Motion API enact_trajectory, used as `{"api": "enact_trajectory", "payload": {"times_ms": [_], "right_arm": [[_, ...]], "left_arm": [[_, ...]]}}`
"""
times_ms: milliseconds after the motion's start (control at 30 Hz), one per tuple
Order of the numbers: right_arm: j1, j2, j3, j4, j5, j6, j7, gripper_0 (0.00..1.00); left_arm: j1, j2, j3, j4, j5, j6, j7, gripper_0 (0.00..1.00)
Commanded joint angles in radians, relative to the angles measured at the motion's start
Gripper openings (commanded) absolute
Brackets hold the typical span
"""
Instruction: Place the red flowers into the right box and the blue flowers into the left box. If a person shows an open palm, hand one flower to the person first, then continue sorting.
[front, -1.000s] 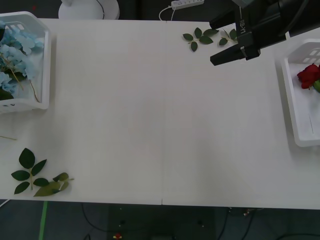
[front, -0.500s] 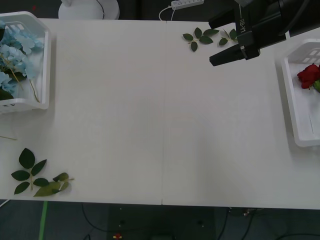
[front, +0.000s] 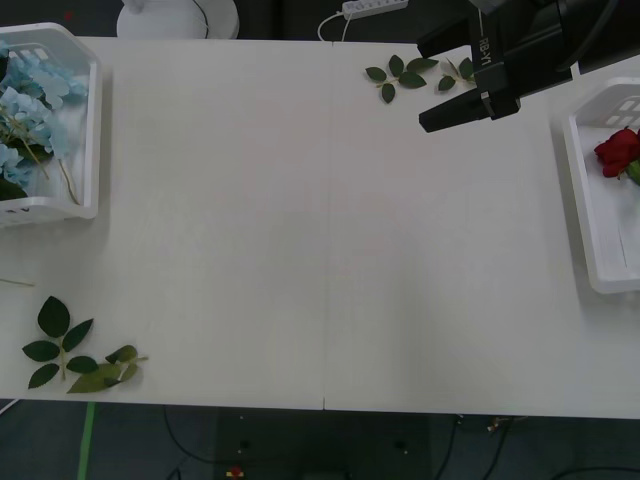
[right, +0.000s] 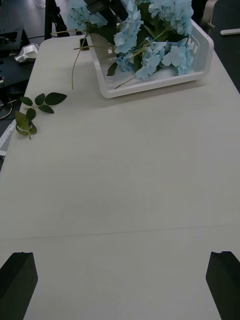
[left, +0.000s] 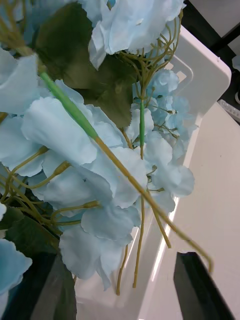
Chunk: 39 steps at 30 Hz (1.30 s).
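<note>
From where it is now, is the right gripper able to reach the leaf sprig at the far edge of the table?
Probably yes. The right gripper hangs open just beside the leaf sprig, with bare table and nothing between them.

white desk (front: 300, 220) with a thin seam down the middle, even flat light. beyond the far edge: dark floor, a round white base (front: 178, 17) and a white power strip (front: 375, 6) with its cord. loose green leaf sprigs lie on the desk, one at the near left corner (front: 75, 350), one near the far edge (front: 410, 75). under the near edge: dark floor, cables, a strip of green tape (front: 86, 440). right wrist view: dark equipment (right: 15, 45) beside the desk.
</note>
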<state>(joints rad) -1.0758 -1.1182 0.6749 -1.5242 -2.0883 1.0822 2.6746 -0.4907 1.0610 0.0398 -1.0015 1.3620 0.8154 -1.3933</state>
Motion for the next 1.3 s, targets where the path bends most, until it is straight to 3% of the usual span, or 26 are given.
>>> {"api": "enact_trajectory", "payload": {"times_ms": [33,767,1067,1300], "right_arm": [[0.0,-0.043,-0.018,-0.019,-0.006,-0.002,0.031,1.0],[0.0,-0.043,-0.018,-0.019,-0.006,-0.002,0.031,1.0],[0.0,-0.043,-0.018,-0.019,-0.006,-0.002,0.031,1.0],[0.0,-0.043,-0.018,-0.019,-0.006,-0.002,0.031,1.0]], "left_arm": [[-0.043,0.063,-0.001,0.001,0.017,-0.007,-0.096,1.0],[-0.074,0.076,-0.003,-0.103,0.015,0.18,-0.133,1.0],[-0.009,0.086,0.063,-0.402,-0.034,0.344,-0.007,1.0],[0.215,0.036,0.186,-0.741,-0.063,0.326,-0.073,1.0]]}}
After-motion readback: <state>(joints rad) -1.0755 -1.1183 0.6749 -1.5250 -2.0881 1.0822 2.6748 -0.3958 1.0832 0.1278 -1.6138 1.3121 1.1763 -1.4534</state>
